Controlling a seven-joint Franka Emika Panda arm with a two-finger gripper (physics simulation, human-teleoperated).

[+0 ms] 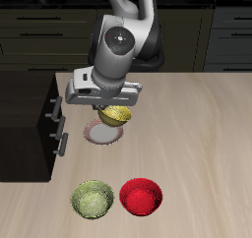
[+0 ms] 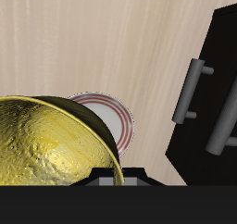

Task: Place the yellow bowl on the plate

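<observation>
The yellow bowl [image 1: 115, 114] hangs tilted from my gripper [image 1: 111, 108], which is shut on its rim and holds it just above the plate [image 1: 101, 135]. The plate is small and round, with a pale centre and a reddish-brown rim, and lies on the wooden table beside a black cabinet. In the wrist view the bowl's glossy mottled golden inside [image 2: 46, 144] fills the near field, and part of the plate [image 2: 116, 121] shows just beyond its rim. My fingertips show at the bottom of that view, either side of the bowl's rim.
A duller yellow-green bowl [image 1: 93, 199] and a red bowl [image 1: 142, 197] stand side by side near the table's front edge. A black cabinet with bar handles [image 1: 51, 124] stands beside the plate; it also shows in the wrist view [image 2: 208, 98].
</observation>
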